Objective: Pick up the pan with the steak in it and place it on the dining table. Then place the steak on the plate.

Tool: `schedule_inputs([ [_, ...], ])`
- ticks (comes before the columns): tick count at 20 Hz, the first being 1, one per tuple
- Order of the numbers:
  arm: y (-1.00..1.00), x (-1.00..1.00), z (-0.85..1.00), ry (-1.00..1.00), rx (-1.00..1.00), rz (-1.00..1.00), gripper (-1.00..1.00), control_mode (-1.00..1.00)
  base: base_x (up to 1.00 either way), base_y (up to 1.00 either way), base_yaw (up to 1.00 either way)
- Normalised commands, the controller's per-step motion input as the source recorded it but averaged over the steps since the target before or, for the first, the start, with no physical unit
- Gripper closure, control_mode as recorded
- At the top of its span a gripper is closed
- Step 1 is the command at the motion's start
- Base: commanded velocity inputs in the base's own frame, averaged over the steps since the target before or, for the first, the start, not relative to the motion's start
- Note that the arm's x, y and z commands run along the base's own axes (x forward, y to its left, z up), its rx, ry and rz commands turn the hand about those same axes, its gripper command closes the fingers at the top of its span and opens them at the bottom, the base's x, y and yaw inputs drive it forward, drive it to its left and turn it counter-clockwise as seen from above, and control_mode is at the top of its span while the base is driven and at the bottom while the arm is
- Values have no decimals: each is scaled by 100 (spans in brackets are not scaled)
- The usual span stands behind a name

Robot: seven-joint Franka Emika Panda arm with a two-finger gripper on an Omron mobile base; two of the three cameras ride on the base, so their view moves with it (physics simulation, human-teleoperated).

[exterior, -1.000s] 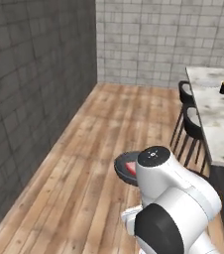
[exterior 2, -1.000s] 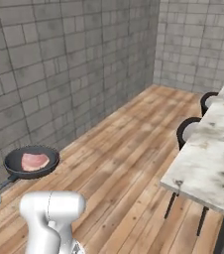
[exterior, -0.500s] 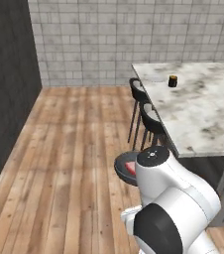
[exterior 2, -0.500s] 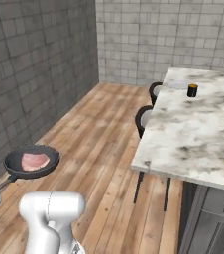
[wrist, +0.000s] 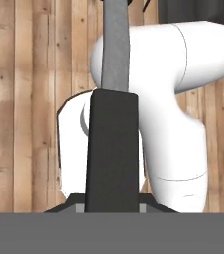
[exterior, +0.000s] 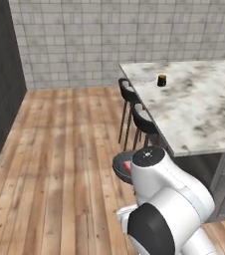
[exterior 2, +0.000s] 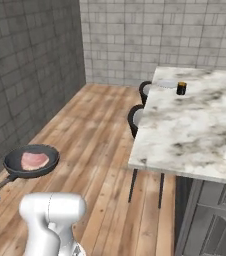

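In the right base view the black pan hangs level above the wooden floor at the lower left, with the pink steak lying flat inside. Its long handle runs down-left into my hand at the picture's edge. In the hand view my gripper is shut on the handle, which runs straight up from between the fingertips. From the left base view only the pan's rim and a red bit of steak peek out behind my arm. The dining table stands to the right, with the grey plate at its far end.
A small dark mug stands beside the plate. Two black stools are tucked along the table's left side. Grey cabinet fronts sit under the table's front end. Tiled walls close the room at the back and left.
The whole scene has shifted as the base turned: the table has swung further into both views. The pan with the steak keeps its place relative to my arm.
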Motion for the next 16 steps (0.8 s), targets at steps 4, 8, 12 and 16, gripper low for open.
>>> schedule_inputs([
  [4,0,0,0,0,0,0,100,100,-4,69,-3],
  [8,0,0,0,0,0,0,100,100,-1,15,0],
  [12,0,0,0,0,0,0,100,100,30,2,0],
  [16,0,0,0,0,0,0,100,100,74,13,-2],
])
